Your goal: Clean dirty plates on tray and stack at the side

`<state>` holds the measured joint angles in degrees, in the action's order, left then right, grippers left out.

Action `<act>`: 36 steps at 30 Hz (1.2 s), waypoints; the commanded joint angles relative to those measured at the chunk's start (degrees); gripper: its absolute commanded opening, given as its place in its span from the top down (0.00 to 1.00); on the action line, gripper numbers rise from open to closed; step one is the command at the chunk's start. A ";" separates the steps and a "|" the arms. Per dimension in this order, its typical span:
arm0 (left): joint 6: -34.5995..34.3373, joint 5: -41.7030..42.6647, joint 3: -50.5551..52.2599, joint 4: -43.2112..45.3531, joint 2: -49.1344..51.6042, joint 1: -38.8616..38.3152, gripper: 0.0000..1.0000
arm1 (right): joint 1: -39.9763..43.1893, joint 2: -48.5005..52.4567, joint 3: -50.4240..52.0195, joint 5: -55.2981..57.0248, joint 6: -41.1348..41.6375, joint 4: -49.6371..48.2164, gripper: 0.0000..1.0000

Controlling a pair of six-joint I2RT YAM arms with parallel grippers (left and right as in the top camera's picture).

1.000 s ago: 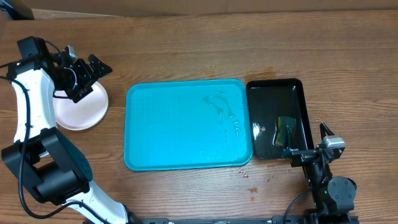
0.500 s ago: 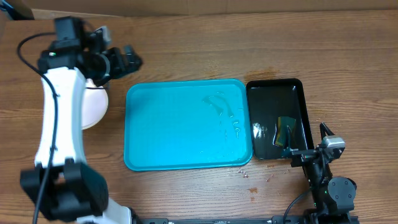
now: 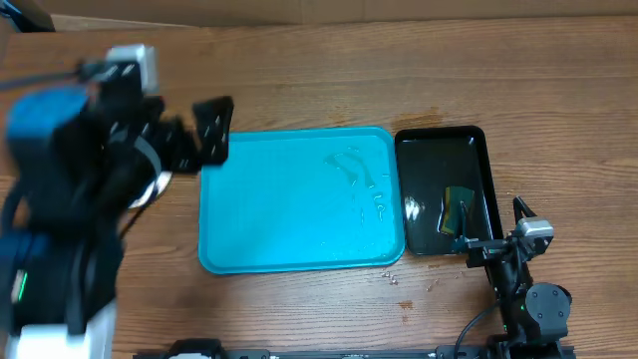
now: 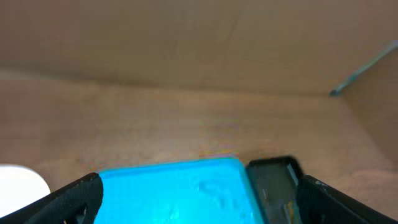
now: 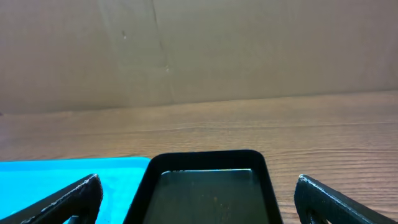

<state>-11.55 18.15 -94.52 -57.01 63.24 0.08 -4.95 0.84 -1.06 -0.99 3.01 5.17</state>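
Overhead: left arm [image 3: 70,170] is motion-blurred and covers nearly all of the plates [image 4: 18,183]. Left wrist view catches only one cropped white edge. Left gripper [image 3: 213,130] and right gripper [image 3: 493,227] jaws released, empty.

The tray [image 3: 299,199] lies at the centre of the table [image 3: 329,70]. Just right of it, edge beside edge, lies the narrow tray [image 3: 444,145], with a sponge [image 3: 459,207] in its lower half. The plates [image 4: 22,183] sit on the table left of the tray, mostly hidden in the overhead view under the left arm [image 3: 70,170], which fills the left of the frame. The left gripper [image 3: 194,138] hangs over the tray's upper left corner. The right gripper [image 3: 493,224] sits at lower right, by the narrow tray's lower right corner.
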 commanded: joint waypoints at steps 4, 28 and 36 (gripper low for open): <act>1.31 -1.14 10.40 -0.07 -17.68 0.00 0.00 | 0.20 -0.68 0.61 0.79 0.46 -0.39 0.00; -7.19 -12.41 80.11 75.10 -63.06 -0.04 0.00 | 0.20 -0.68 0.61 0.79 0.46 -0.39 0.00; -8.44 -21.38 87.91 76.19 -63.06 -0.07 0.00 | 0.20 -0.68 0.61 0.79 0.46 -0.39 0.00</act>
<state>-18.59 1.72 -9.02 18.90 0.86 0.08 -4.95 0.84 -1.04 -0.99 3.01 5.13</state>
